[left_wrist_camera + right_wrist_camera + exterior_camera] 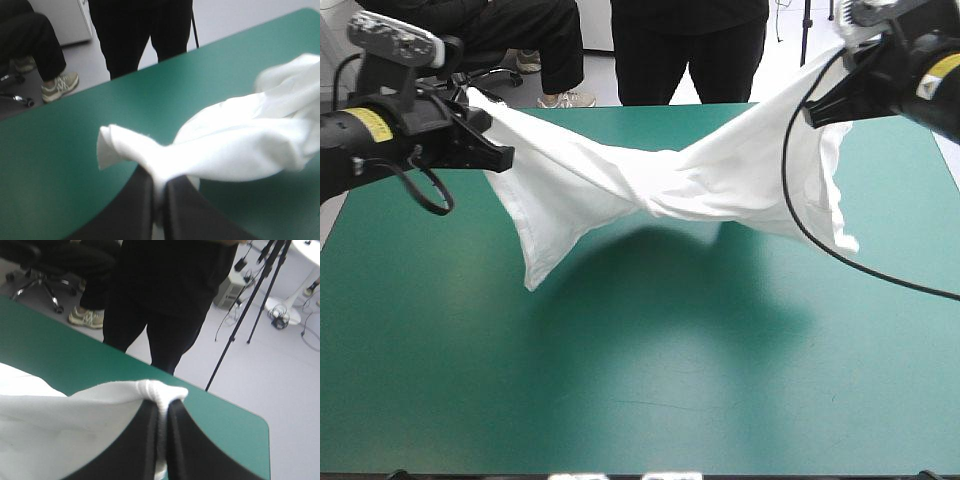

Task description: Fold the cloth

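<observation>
table [640, 400] below, left gripper [505, 158] and right gripper [812, 115] are pinching the shirt [620, 180] aloft; it's hanging twisted, so lowering now is risking a bunched lay.

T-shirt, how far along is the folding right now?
Done: the T-shirt is off the table, with the left gripper and right gripper each shut on one end. In hand: it hangs twisted between them. Left: untwisting it, spreading it flat and making every fold.
</observation>
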### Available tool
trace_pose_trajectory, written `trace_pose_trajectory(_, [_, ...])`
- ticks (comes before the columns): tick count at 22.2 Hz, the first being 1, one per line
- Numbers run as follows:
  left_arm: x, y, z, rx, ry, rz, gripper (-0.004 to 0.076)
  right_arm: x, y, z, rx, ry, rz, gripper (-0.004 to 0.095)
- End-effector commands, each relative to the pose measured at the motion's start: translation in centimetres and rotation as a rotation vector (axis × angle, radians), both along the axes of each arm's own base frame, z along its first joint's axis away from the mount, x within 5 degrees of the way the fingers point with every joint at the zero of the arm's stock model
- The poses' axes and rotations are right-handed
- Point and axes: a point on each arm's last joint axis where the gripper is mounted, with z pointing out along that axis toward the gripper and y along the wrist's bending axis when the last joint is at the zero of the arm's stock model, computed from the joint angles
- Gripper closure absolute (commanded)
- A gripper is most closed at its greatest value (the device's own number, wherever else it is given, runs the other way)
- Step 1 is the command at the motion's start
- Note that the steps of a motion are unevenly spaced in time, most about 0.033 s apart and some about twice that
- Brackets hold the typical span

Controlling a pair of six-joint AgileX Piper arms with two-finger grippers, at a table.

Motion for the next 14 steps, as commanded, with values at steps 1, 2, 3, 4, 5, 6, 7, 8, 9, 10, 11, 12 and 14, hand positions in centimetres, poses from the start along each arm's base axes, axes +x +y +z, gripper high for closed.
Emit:
trace_pose_trajectory(1, [-4.6, 1.8, 2.9, -0.061, -0.107, -0.013, 0.0741, -5.6, -2.2, 4.0, 0.073, -0.255, 0.002, 0.0925])
trace_pose_trajectory(2, [-5.4, 2.1, 3.3, -0.071, -0.123, -0.016, 0.0741, -6.7, -2.5, 4.3, 0.094, -0.271, 0.019, 0.0925])
trace_pose_trajectory(3, [-6.7, 2.6, 3.9, -0.091, -0.151, -0.025, 0.0741, -8.2, -2.9, 4.8, 0.118, -0.300, 0.036, 0.0925])
trace_pose_trajectory(4, [-7.6, 2.9, 4.2, -0.104, -0.170, -0.031, 0.0741, -9.0, -3.1, 5.0, 0.130, -0.315, 0.046, 0.0925])
trace_pose_trajectory(5, [-9.1, 3.4, 4.8, -0.131, -0.198, -0.053, 0.0741, -10.5, -3.4, 5.4, 0.155, -0.345, 0.066, 0.0925])
trace_pose_trajectory(6, [-10.5, 3.9, 5.2, -0.146, -0.222, -0.064, 0.0741, -11.8, -3.7, 5.7, 0.178, -0.370, 0.085, 0.0925])
trace_pose_trajectory(7, [-11.1, 4.1, 5.3, -0.151, -0.230, -0.067, 0.0741, -12.3, -3.8, 5.8, 0.188, -0.378, 0.095, 0.0925])
trace_pose_trajectory(8, [-11.8, 4.4, 5.4, -0.155, -0.234, -0.071, 0.0741, -12.8, -3.9, 5.8, 0.198, -0.384, 0.107, 0.0925])
trace_pose_trajectory(9, [-12.4, 4.6, 5.5, -0.165, -0.243, -0.080, 0.0741, -13.3, -4.0, 5.9, 0.208, -0.388, 0.118, 0.0925])
trace_pose_trajectory(10, [-12.9, 4.6, 5.6, -0.179, -0.248, -0.094, 0.0741, -13.7, -4.1, 5.9, 0.214, -0.388, 0.125, 0.0925])
trace_pose_trajectory(11, [-13.4, 4.7, 5.6, -0.192, -0.252, -0.110, 0.0741, -14.2, -4.2, 5.9, 0.219, -0.388, 0.132, 0.0925])
trace_pose_trajectory(12, [-13.7, 4.7, 5.7, -0.204, -0.252, -0.120, 0.0741, -14.5, -4.3, 5.8, 0.223, -0.384, 0.138, 0.0926])
trace_pose_trajectory(14, [-14.0, 4.5, 5.7, -0.230, -0.243, -0.144, 0.0741, -14.4, -4.1, 5.3, 0.219, -0.347, 0.146, 0.0925])
